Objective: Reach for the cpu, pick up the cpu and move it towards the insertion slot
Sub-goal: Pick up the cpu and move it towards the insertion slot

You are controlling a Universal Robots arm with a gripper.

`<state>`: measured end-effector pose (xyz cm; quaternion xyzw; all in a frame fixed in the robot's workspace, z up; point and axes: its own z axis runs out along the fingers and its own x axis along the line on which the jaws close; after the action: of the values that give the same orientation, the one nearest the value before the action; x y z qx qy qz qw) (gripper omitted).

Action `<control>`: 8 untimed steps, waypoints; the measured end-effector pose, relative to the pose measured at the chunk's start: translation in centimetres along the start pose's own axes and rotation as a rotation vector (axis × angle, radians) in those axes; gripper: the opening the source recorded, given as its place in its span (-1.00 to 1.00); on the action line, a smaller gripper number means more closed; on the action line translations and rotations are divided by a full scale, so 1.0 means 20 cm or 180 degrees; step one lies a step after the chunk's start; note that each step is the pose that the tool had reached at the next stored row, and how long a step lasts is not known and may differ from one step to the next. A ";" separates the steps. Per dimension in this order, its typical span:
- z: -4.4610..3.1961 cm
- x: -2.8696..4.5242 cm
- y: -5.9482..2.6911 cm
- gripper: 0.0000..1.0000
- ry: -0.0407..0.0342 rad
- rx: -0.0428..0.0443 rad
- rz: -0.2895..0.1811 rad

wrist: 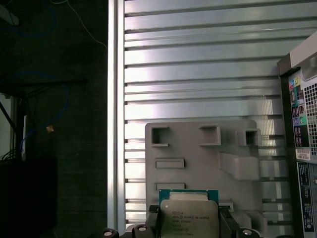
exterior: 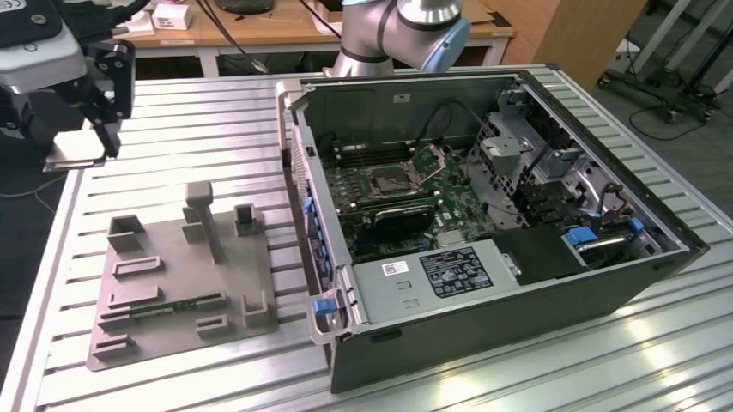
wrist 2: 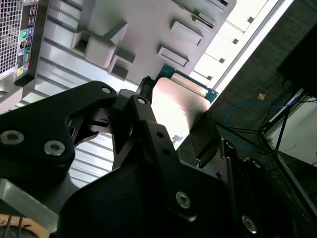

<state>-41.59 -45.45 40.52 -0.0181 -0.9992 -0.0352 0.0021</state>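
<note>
Open computer case (exterior: pixel 550 309) sits up front on the slatted table (exterior: pixel 550 378), with a grey fixture (exterior: pixel 172 257) just beside it. Arm's held up high at the exterior view's left, gripper (exterior: pixel 81 156) clamped on the cpu (exterior: pixel 69 160), well apart from the insertion slot (exterior: pixel 396 179) inside the case.

Slatted metal table (exterior: pixel 195 129); wooden desk (exterior: pixel 275 33) behind; black cables (exterior: pixel 670 116) beyond.

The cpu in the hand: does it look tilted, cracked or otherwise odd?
Nothing stands out. The cpu sits square in the hand, gripped at two opposite edges, and its metal face shows no crack or dent.
</note>
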 end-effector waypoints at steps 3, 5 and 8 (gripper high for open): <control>0.000 -0.020 0.001 0.08 0.0000 0.0000 0.0000; 0.000 -0.032 0.001 0.08 0.0000 0.0000 0.0000; 0.000 -0.050 0.002 0.08 0.0000 0.0000 0.0000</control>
<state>-40.59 -45.45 40.52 -0.0181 -0.9992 -0.0352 0.0021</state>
